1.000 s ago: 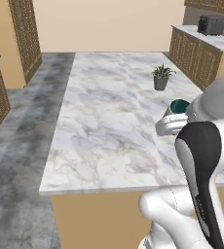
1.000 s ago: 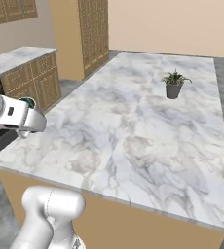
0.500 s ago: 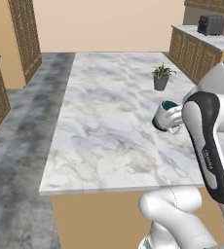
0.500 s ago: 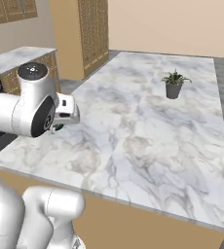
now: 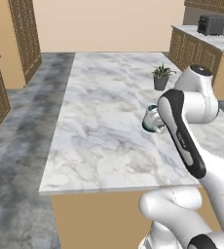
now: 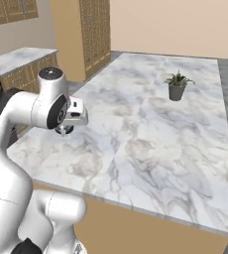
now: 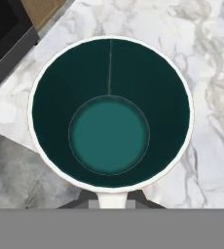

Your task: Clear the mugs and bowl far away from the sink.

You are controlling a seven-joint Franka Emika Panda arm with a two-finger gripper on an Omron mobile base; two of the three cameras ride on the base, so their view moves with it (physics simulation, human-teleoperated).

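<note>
Teal-lined mug with a grey-white outside (image 7: 111,113) carried over the near corner of the white marble surface (image 5: 104,112), well away from the small potted green plant (image 5: 160,78).

The white arm's forearm covers most of the mug in the left base view, leaving only its teal rim and pale side (image 5: 150,119) visible, nearer the camera than the plant; in the right base view the wrist hides it almost wholly. The tool (image 7: 112,198) is cut off at the bottom of the hand view, where dark finger bases flank the mug's pale handle stub; it appears clamped on the mug there, though its fingertips cannot be made out. The mug's mouth faces the hand camera, with marble and the surface's edge behind it.
</note>
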